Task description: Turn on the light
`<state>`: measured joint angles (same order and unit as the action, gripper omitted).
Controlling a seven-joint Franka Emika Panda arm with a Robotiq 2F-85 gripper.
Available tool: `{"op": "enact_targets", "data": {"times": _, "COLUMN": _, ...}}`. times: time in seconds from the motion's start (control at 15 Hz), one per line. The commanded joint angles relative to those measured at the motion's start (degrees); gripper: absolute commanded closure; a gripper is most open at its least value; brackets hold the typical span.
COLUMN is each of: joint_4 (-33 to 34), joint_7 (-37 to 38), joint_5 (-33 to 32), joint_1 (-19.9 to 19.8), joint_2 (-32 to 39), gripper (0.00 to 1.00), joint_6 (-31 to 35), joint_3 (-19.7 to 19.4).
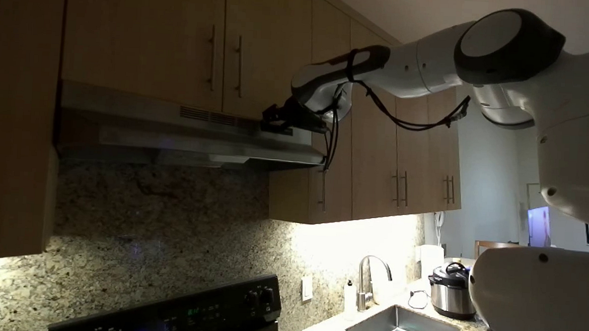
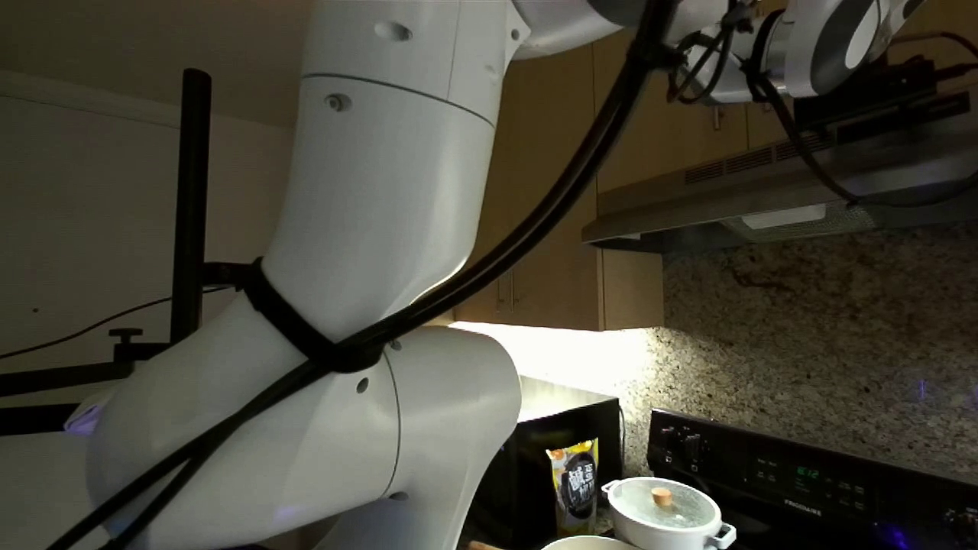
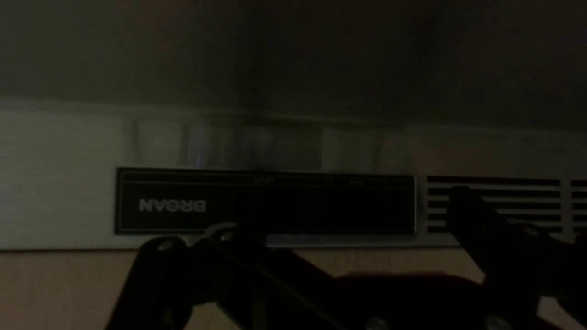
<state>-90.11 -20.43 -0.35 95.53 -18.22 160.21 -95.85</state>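
Observation:
The steel range hood (image 1: 200, 135) hangs under the cabinets and also shows in an exterior view (image 2: 764, 195). Its pale lamp cover (image 2: 783, 217) underneath shows no clear glow. In the wrist view, the hood's black BROAN control panel (image 3: 312, 206) appears upside down, with a faint LIGHT label on its upper edge. The switches are too dark to make out. My gripper (image 3: 357, 199) is open and empty. One finger overlaps the panel below the LIGHT label; the other overlaps the vent slots. The gripper (image 1: 272, 118) is at the hood's front face; contact cannot be told.
Cabinet doors with bar handles (image 1: 239, 67) are above the hood. Cables (image 1: 332, 132) hang from the wrist beside the hood. Below are the black stove panel (image 1: 186, 311), a white wall switch (image 1: 306, 288), a sink (image 1: 397, 312) and a lidded white pot (image 2: 665, 516).

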Motion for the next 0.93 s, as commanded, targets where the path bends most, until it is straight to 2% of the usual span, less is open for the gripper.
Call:
{"op": "enact_targets", "data": {"times": 0.0, "joint_4": 4.0, "joint_7": 3.1, "joint_5": -7.6, "joint_1": 6.5, "joint_2": -4.7, "gripper": 0.0, "joint_6": -1.9, "joint_3": -3.6}}
{"op": "enact_targets", "data": {"times": 0.27, "joint_4": 8.5, "joint_7": 4.0, "joint_5": -12.6, "joint_1": 12.4, "joint_2": -8.6, "gripper": 0.0, "joint_6": -3.4, "joint_3": -6.7}}
{"op": "enact_targets", "data": {"times": 0.4, "joint_4": 10.8, "joint_7": 3.8, "joint_5": -13.7, "joint_1": 14.5, "joint_2": -10.5, "gripper": 0.0, "joint_6": -5.3, "joint_3": -6.6}}
{"op": "enact_targets", "data": {"times": 0.87, "joint_4": 14.9, "joint_7": 5.2, "joint_5": -15.1, "joint_1": 17.4, "joint_2": -12.6, "gripper": 0.0, "joint_6": -12.0, "joint_3": -6.4}}
